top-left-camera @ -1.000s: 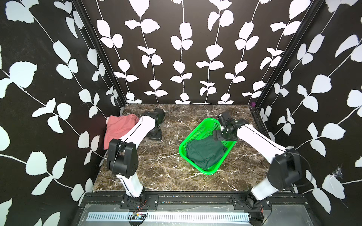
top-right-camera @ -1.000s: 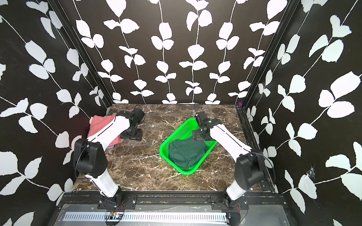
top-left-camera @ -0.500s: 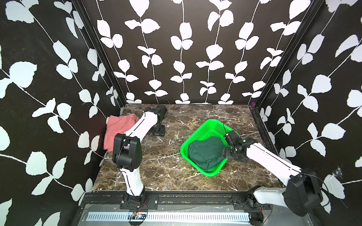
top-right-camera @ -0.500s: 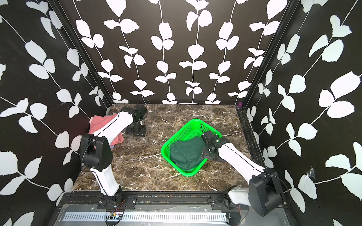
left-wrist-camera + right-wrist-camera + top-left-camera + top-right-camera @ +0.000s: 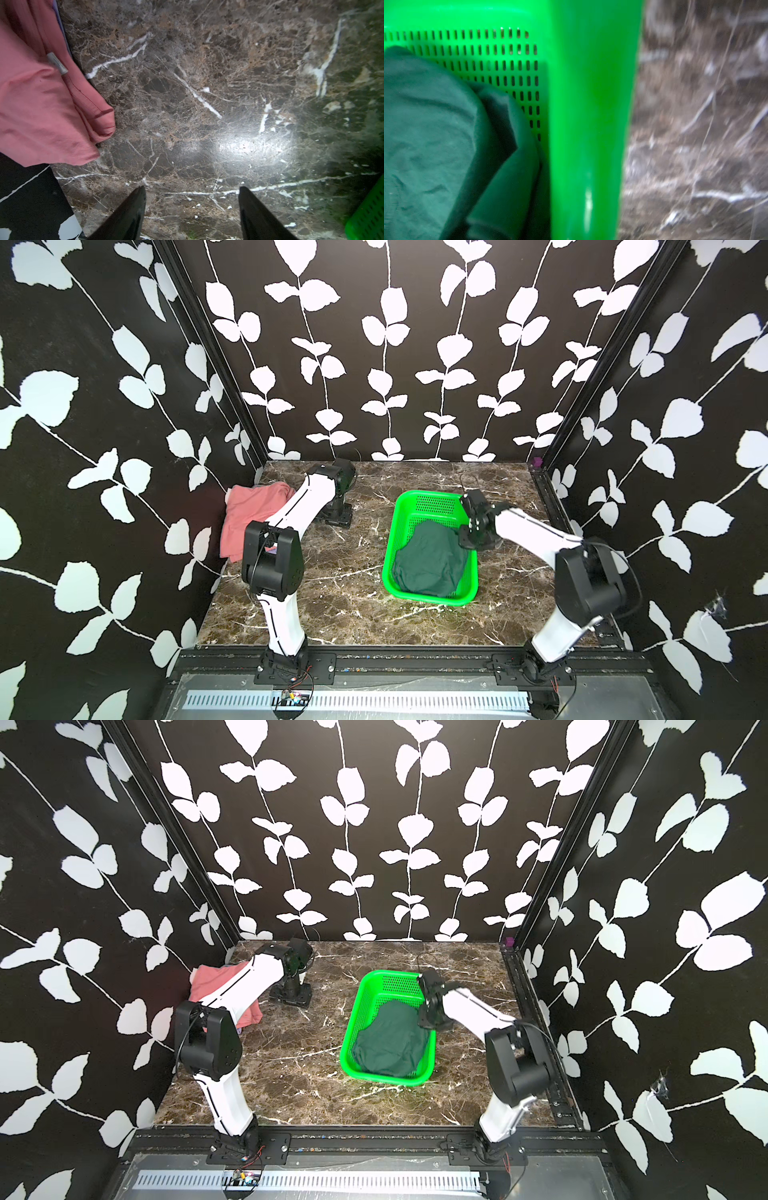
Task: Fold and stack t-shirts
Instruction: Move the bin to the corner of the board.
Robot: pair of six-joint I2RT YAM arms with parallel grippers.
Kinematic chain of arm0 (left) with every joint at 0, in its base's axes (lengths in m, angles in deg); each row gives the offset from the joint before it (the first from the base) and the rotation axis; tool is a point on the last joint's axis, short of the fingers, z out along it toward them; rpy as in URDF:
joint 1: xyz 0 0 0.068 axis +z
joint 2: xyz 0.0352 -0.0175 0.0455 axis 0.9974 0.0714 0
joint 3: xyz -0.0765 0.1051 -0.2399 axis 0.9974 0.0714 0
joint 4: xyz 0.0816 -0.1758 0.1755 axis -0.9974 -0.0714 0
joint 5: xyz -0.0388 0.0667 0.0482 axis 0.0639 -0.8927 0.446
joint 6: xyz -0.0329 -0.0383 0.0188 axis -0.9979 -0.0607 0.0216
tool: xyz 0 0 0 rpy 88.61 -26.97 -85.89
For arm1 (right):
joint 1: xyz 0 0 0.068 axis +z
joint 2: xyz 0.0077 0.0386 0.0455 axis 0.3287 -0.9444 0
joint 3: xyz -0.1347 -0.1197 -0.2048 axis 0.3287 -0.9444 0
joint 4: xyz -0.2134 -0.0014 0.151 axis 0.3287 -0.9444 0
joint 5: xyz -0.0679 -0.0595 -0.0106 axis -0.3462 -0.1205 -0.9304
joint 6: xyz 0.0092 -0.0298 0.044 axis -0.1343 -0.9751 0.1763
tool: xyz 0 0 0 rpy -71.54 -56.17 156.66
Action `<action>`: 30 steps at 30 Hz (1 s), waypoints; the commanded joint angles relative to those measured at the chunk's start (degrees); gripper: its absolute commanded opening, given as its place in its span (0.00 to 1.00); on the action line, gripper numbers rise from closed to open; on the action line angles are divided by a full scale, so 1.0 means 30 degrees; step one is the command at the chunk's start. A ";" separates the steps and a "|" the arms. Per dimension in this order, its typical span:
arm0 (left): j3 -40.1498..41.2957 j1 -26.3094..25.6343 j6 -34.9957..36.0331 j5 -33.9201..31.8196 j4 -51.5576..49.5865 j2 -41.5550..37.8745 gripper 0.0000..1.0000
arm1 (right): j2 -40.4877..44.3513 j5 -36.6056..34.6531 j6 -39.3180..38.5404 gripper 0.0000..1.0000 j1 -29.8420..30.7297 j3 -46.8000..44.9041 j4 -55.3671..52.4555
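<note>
Dark green t-shirt (image 5: 430, 560) lies bunched inside the basket (image 5: 389, 556), my right hand (image 5: 468, 540) at its right rim; closed or not, I cannot tell. Pink t-shirt (image 5: 249, 510) sits folded at the surface's (image 5: 345, 572) far left edge; my left hand (image 5: 191, 190) hovers nearby, fingers apart, holding nothing.

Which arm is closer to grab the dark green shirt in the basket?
The right, probably. The right claw hangs at the basket rim, beside the dark green shirt; the left claw is across the table, near the pink shirt.
</note>
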 commanded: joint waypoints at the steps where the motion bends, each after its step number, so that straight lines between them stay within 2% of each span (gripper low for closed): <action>1: 0.0503 -0.0024 -0.0190 0.0461 -0.0167 -0.0443 0.72 | -0.1224 -0.4324 -0.2654 0.00 -0.1787 0.2503 -0.1331; 5: 0.0902 -0.0006 -0.0285 0.0747 -0.0055 -0.0687 0.70 | -0.3003 -0.6249 -0.4641 0.00 -0.3898 0.5075 -0.1531; 9: 0.1563 -0.0013 -0.0017 0.1747 0.0485 -0.1443 0.72 | -0.4579 -0.9734 -0.6870 0.00 -0.4704 0.7594 -0.1388; 10: 0.1795 -0.0003 0.0002 0.2104 0.0742 -0.1749 0.73 | -0.4730 -1.0176 -0.7373 0.06 -0.4752 0.7968 -0.1193; 11: 0.2123 -0.0029 -0.0058 0.2392 0.1153 -0.2209 0.75 | -0.4734 -1.0627 -0.7720 0.51 -0.4729 0.8230 -0.0950; 12: 0.2563 -0.0006 -0.0145 0.2752 0.1681 -0.2723 0.76 | -0.4430 -1.0588 -0.7902 0.91 -0.4707 0.8131 -0.0445; 13: 0.2906 -0.0008 -0.0232 0.2896 0.2173 -0.3191 0.79 | -0.3879 -1.0089 -0.7963 0.99 -0.4649 0.7766 0.0061; 16: 0.3947 -0.0006 -0.0637 0.2841 0.3404 -0.4279 0.84 | -0.1131 -0.7768 -0.8185 0.99 -0.3853 0.5574 0.2579; 20: 0.4714 0.0009 -0.1313 0.2996 0.4055 -0.4662 0.86 | 0.0752 -0.5781 -0.5911 0.99 -0.1942 0.5239 0.1442; 26: 0.4187 0.0008 -0.2300 0.4360 0.4251 -0.3455 0.85 | -0.0321 -0.1420 -0.3790 0.99 0.0528 0.4999 0.1104; 28: 0.3719 0.0001 -0.2513 0.4683 0.4111 -0.3067 0.84 | -0.1202 -0.0323 -0.3458 0.99 0.0859 0.5074 0.1180; 30: 0.3448 0.0001 -0.2626 0.4775 0.4118 -0.2850 0.83 | -0.2235 0.1795 -0.3282 0.99 0.0964 0.5043 0.1761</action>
